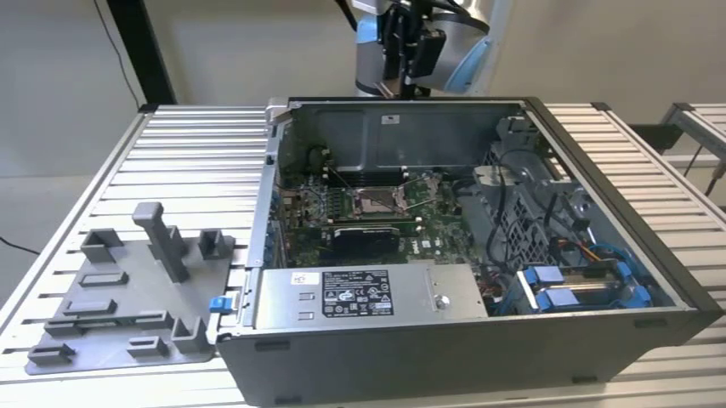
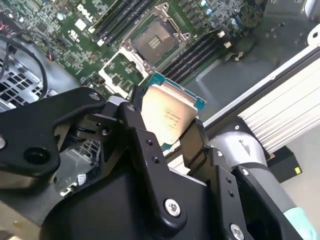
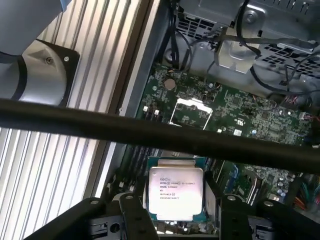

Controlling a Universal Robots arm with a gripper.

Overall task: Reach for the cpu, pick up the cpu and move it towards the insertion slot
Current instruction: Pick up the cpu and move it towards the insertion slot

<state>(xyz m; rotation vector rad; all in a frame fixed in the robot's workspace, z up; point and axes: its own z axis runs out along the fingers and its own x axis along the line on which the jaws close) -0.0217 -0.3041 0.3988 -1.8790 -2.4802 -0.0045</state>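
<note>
Exterior view: the open computer case (image 1: 477, 255) sits on the slatted table (image 1: 170, 144), with the grey tray (image 1: 131, 297) beside it toward the exterior view's left; the arm (image 1: 414, 47) hangs above the case's far wall; deep inside the case, the insertion slot (image 1: 378, 199) lies on the green board; in both wrist views the gripper (image 2: 167, 127) is clenched on the cpu (image 2: 167, 115), silvery top showing, held above the case near the slot (image 3: 191, 111).
</note>
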